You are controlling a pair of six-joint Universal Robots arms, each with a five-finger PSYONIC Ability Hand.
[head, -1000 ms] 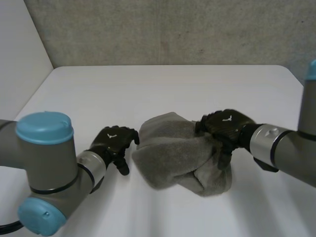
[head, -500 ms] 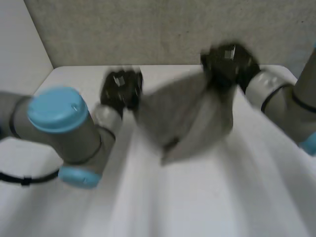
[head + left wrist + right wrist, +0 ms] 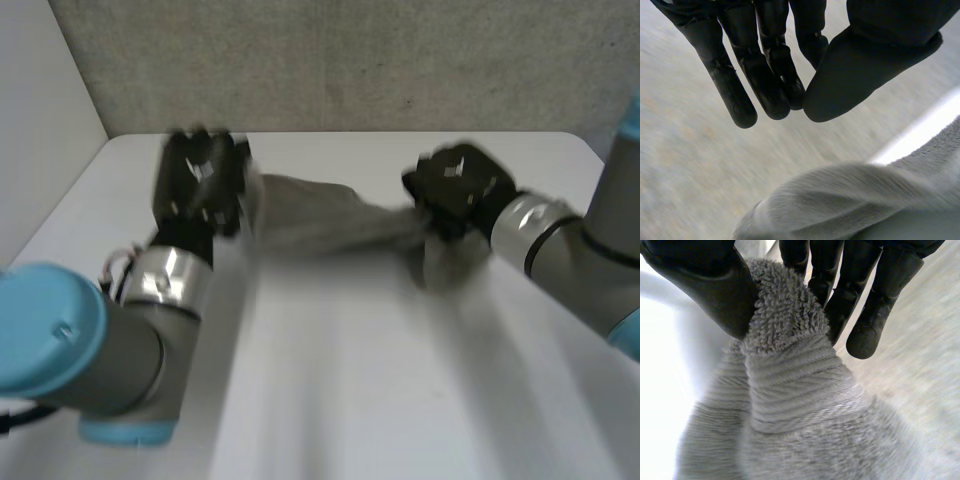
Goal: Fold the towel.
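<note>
the right hand (image 3: 455, 190) is clamped on the towel (image 3: 320, 228): in its own wrist view the thumb presses a bunched end of the grey cloth against the fingers (image 3: 840, 295), and the rest of the cloth falls away below the palm. from this hand the towel runs as a long, narrow band straight toward the left hand (image 3: 200, 185), so its long axis goes from hand to hand. a short flap hangs just under the right hand.

the left hand is raised at the other end of the band. in its wrist view the thumb meets the fingertips (image 3: 767, 95) with no cloth between them, so it is closed on nothing. the towel's folded edge lies just beyond the fingertips, near them but apart. i judge that the coming move depends on this gap: the left hand is the nearer one to the free end and has to reach forward and open before it can take it.

the table (image 3: 400, 380) under both hands is white and smooth. behind it stands a rough grey wall (image 3: 350, 60).
</note>
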